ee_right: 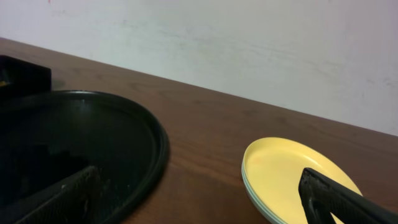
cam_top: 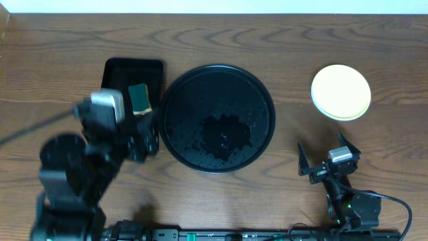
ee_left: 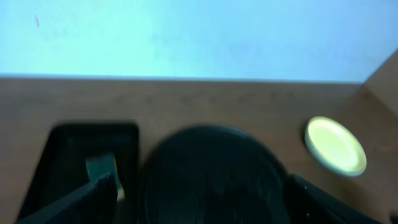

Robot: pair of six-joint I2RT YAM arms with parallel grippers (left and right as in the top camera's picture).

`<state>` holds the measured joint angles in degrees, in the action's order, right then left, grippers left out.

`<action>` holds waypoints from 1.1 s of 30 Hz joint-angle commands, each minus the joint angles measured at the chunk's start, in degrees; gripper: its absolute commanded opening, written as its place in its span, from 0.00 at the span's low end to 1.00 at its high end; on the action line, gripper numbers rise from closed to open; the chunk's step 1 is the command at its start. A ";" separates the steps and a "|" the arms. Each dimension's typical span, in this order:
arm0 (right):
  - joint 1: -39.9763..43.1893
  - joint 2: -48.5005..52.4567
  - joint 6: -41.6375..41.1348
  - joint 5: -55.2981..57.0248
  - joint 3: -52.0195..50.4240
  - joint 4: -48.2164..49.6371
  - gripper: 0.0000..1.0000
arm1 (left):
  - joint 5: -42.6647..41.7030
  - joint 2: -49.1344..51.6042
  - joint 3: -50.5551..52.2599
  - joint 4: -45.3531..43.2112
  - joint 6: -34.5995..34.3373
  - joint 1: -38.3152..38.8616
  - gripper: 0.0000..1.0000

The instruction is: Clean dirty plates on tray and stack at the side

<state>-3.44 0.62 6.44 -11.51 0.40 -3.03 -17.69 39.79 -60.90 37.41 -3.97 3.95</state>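
R fingers near plates, off tray rim

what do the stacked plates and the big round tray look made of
Stacked plates: probably plastic or melamine; smooth pastel surface with a soft sheen and thin, even rims. Round tray: likely plastic or lacquered metal, unclear which; glossy black, speckled, with bright reflections across it.

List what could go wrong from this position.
1. The right gripper, jaws open, sits close to the plate stack; a careless swing could knock the stack askew.
2. The round tray looks wet in the middle; moving it may spill water onto the table.
3. The left gripper hangs well clear of the small tray holding the sponge but might clip its rim if lowered carelessly.
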 commanded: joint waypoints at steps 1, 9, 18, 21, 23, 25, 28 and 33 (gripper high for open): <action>0.48 -0.31 -0.83 0.39 -0.09 -0.24 0.99 | 0.13 -11.96 12.26 -0.17 0.90 0.55 0.85; 0.48 -0.31 -0.83 0.39 -0.09 -0.24 0.99 | 1.88 -35.28 42.84 -30.16 0.90 0.52 0.85; 0.48 -0.31 -0.83 0.39 -0.09 -0.24 0.99 | 2.36 -39.69 57.13 -54.07 0.90 0.46 0.85; 0.48 -0.31 -0.83 0.39 -0.09 -0.24 0.99 | 3.45 -39.69 60.08 -53.55 0.87 -0.79 0.85; 0.48 -0.31 -0.83 0.39 -0.09 -0.24 0.99 | 4.74 -39.69 60.67 -51.15 0.87 -1.68 0.85; 0.48 -0.31 -0.83 0.39 -0.09 -0.24 0.99 | 6.58 -39.69 60.67 -48.09 0.87 -2.03 0.85; 0.48 -0.31 -0.83 0.39 -0.09 -0.24 0.99 | 9.68 -39.69 60.67 -42.86 0.90 -2.05 0.85; 0.48 -0.31 -0.83 0.39 -0.09 -0.24 0.99 | 12.79 -39.65 60.67 -33.66 0.94 -2.05 0.85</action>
<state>-3.44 0.62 6.44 -11.49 0.40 -3.01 -8.03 0.67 -0.51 0.40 -3.99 2.24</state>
